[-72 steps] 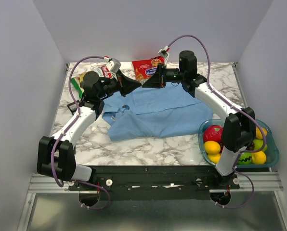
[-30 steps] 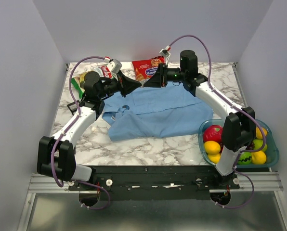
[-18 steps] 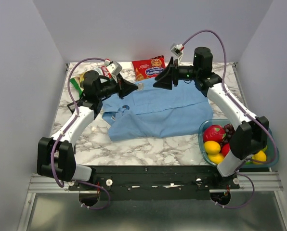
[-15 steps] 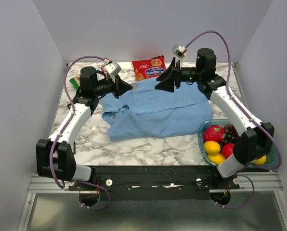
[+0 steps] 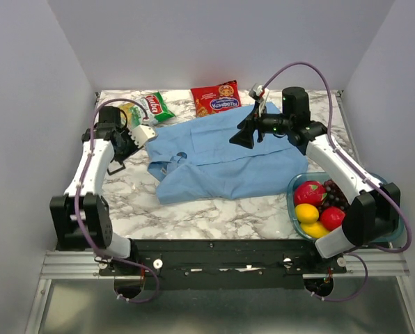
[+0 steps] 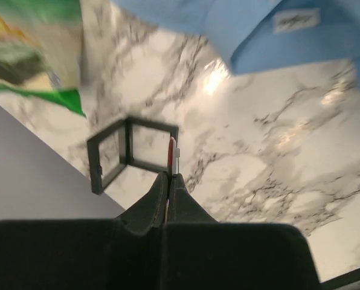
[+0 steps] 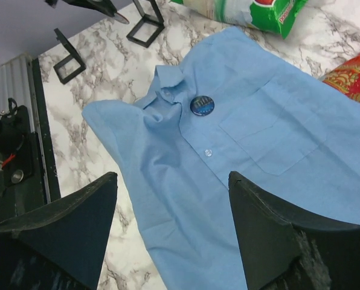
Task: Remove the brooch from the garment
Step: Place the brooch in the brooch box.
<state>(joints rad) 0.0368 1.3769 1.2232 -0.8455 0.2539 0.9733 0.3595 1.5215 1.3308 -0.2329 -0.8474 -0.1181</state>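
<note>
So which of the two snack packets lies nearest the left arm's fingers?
The yellow-and-green packet, leftmost of the two, just beyond the left fingers; the red packet lies further right.

Marble table (image 5: 214, 212): shirt (image 5: 221, 163), snack packets (image 5: 214, 97), fruit bowl (image 5: 292, 189).

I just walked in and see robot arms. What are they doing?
Two robot arms are meant to take a small blue pin off a blue shirt. The pin is not off yet. The right gripper hovers open above the shirt. The left gripper is shut, off to the side above the table.
</note>
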